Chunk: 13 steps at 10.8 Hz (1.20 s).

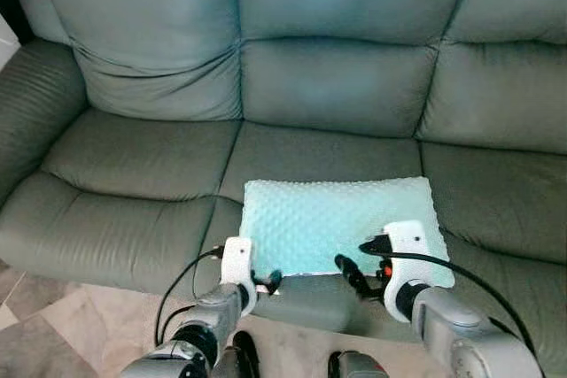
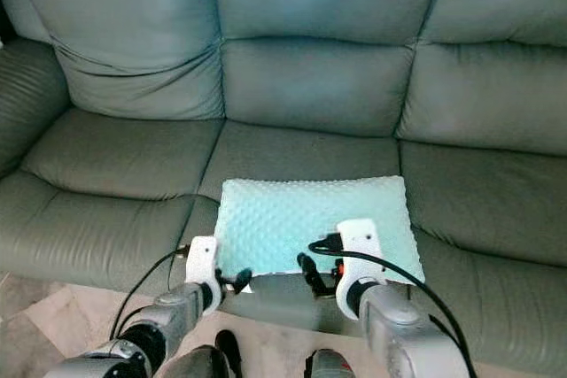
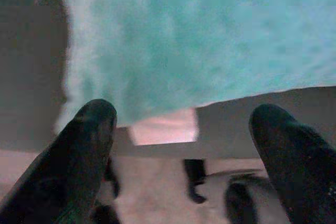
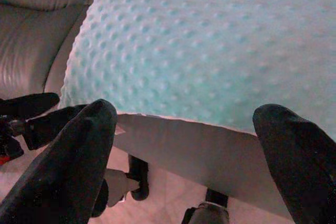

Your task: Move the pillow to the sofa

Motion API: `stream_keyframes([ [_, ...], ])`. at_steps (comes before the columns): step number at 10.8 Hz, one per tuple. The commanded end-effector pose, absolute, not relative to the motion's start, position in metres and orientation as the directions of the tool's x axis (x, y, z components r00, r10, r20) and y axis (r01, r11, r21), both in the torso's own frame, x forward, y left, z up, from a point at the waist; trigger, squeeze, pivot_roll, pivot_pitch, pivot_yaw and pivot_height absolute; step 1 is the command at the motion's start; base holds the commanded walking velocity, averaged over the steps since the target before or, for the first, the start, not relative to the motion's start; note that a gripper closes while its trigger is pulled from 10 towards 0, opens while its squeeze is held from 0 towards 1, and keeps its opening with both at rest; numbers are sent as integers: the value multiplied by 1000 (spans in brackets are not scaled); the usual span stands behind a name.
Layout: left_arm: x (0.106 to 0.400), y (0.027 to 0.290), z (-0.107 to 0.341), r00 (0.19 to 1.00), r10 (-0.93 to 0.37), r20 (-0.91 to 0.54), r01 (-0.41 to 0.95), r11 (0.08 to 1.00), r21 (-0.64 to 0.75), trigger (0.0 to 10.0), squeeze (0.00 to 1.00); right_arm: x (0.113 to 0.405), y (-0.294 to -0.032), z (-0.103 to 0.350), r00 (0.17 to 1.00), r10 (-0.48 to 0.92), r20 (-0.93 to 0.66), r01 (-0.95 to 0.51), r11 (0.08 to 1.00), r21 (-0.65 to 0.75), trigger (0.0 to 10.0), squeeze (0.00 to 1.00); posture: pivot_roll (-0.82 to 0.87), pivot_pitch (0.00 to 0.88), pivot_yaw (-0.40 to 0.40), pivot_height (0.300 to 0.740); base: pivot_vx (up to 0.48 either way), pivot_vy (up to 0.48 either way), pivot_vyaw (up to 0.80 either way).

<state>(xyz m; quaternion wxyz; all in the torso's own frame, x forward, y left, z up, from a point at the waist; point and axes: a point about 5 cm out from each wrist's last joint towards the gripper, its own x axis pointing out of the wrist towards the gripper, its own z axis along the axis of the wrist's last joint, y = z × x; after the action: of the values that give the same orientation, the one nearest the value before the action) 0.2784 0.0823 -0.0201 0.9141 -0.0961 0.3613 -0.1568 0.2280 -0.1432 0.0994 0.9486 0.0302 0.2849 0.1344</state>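
I am hovering my left gripper (image 1: 266, 281) and right gripper (image 1: 351, 270), fingers spread and holding nothing, just off the sofa's (image 1: 133, 183) front edge, where the pillow (image 1: 341, 219) is lying crosswise ahead.

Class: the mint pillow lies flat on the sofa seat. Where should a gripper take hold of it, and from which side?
Grip the pillow at its near edge, coming from the front of the sofa. It lies flat, and that soft edge sits by the seat front, facing the open left gripper and right gripper.
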Motion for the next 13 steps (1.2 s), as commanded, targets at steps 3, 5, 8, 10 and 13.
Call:
stream_keyframes([
  [3,271,78,-25,703,-352,-618,202,932,-301,10000,0,233,-141,116,858,254,-447,-211,967,144,10000,0,-397,283,82,740,0,0,0],
  [5,270,87,-28,711,-267,-651,160,962,-221,10000,0,232,-141,120,867,254,-429,-215,967,139,10000,0,-416,304,62,740,0,0,0],
  [8,268,89,-31,715,-241,-656,121,967,-223,10000,0,229,-139,130,886,274,-374,-234,961,148,10000,0,-427,343,31,740,0,0,0],
  [10,270,87,-28,734,-237,-636,118,967,-224,10000,0,230,-136,141,906,292,-306,-253,954,162,10000,0,-430,358,20,740,0,0,0],
  [13,280,92,-19,790,-199,-579,95,974,-205,3490,0,231,-135,154,929,291,-229,-257,952,168,10000,0,-440,369,13,740,0,0,0],
])
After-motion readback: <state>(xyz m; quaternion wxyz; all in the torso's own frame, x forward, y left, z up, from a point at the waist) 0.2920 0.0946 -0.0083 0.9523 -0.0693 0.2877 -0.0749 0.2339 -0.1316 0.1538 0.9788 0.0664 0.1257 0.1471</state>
